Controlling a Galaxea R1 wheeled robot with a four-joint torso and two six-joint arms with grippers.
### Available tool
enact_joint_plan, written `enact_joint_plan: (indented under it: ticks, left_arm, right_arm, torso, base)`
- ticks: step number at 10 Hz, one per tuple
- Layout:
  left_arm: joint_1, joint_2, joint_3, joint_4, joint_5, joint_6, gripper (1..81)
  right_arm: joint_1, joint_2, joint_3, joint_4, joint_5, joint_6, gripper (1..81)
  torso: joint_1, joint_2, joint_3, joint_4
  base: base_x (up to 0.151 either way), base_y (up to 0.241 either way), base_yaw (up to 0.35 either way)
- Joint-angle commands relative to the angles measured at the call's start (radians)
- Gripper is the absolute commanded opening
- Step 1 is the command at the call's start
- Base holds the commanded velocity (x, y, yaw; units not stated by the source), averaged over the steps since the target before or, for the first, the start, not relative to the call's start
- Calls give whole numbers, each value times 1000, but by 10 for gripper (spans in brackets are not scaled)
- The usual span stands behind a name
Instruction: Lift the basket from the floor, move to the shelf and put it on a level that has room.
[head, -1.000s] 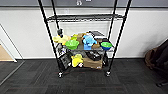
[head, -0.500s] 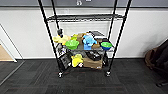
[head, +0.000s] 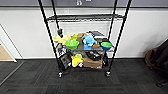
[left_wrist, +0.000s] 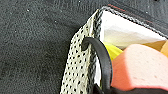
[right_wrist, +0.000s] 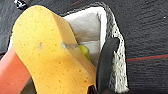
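On dark carpet floor (head: 130, 80), wire shelf (head: 85, 45) against white wall (head: 25, 32).

I face a plain white wall (head: 140, 32) with a dark band (head: 100, 3) running along its top. Below the wall lies dark grey striped carpet (head: 82, 82). Left of the wall's lower edge, a tan wooden panel (head: 5, 53) shows behind a pale frame (head: 10, 47). At the wall's right end sits a dark brownish bundle (head: 156, 58).
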Motion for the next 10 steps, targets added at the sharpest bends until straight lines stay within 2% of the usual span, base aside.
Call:
enact_joint_plan:
  ticks: [1, 4, 7, 10]
  left_arm:
    - [-101, -7, 23, -24, 53, -10, 10]
    - [-93, -34, 92, -25, 51, -12, 10]
    - [-93, -117, 261, -28, 40, -13, 10]
    - [-92, -140, 290, -56, 51, -19, 10]
  right_arm:
    - [101, 4, 17, 20, -30, 19, 10]
    - [97, -1, 20, 50, -17, 48, 10]
    - [102, -35, 86, 60, -12, 118, 10]
    - [104, -69, 157, 60, 19, 172, 10]
  torso:
    - [0, 0, 0, 0]
    - [0, 0, 0, 0]
    - [0, 0, 0, 0]
    - [0, 0, 0, 0]
  base:
    - [0, 0, 0]
    - [0, 0, 0]
    - [0, 0, 0]
    - [0, 0, 0]
